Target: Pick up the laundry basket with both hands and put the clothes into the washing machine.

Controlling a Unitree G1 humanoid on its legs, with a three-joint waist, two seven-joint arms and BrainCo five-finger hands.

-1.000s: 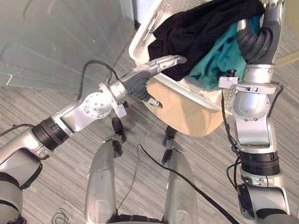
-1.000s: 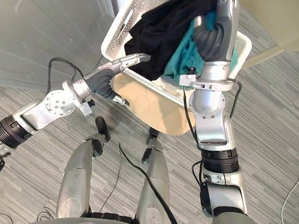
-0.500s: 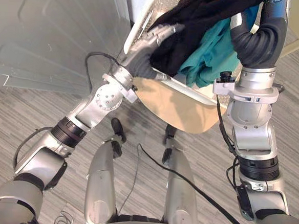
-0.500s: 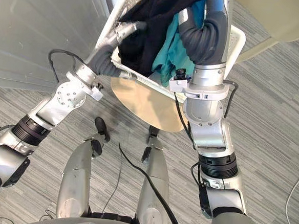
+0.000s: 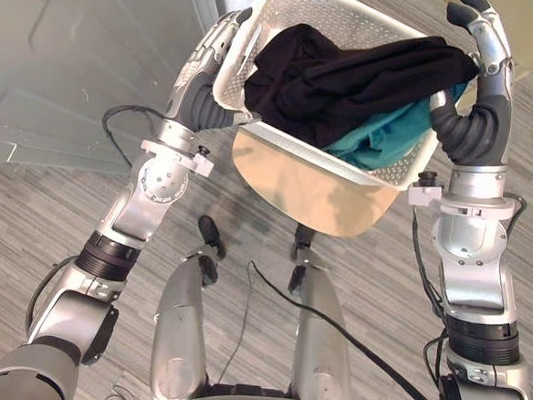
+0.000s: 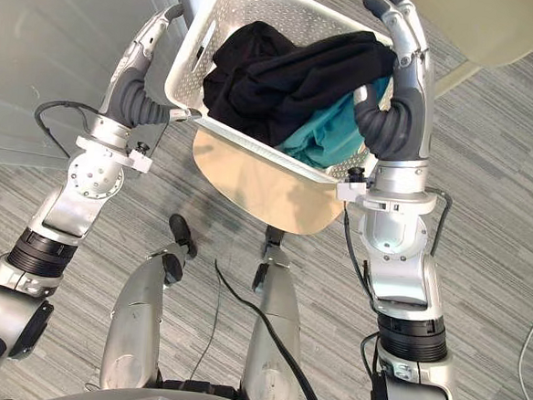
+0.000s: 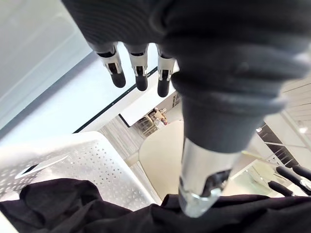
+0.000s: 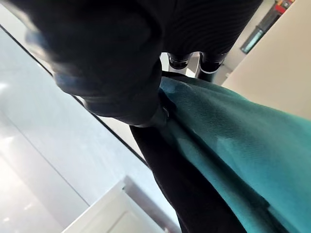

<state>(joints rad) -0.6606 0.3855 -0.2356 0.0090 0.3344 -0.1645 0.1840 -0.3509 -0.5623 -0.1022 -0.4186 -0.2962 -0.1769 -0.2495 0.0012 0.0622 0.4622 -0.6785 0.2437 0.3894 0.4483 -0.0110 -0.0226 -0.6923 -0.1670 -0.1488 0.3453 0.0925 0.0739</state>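
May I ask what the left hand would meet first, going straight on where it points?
Probably the distant shelves beyond the laundry basket; the left hand has nothing nearer ahead, though depth is unclear.

The laundry basket (image 5: 348, 15) is up off the floor (image 5: 46, 212), held between the two hands. The left hand (image 5: 209, 61) lies flat along its left side and the right hand (image 5: 485, 52) along its right side. The clothes (image 5: 348, 82) are heaped inside, toward the near and right part. They spill over the right rim and touch the right hand. A rounded board (image 5: 313, 190) lies below the basket's near edge. A wall panel (image 5: 65, 67) stands to the left.
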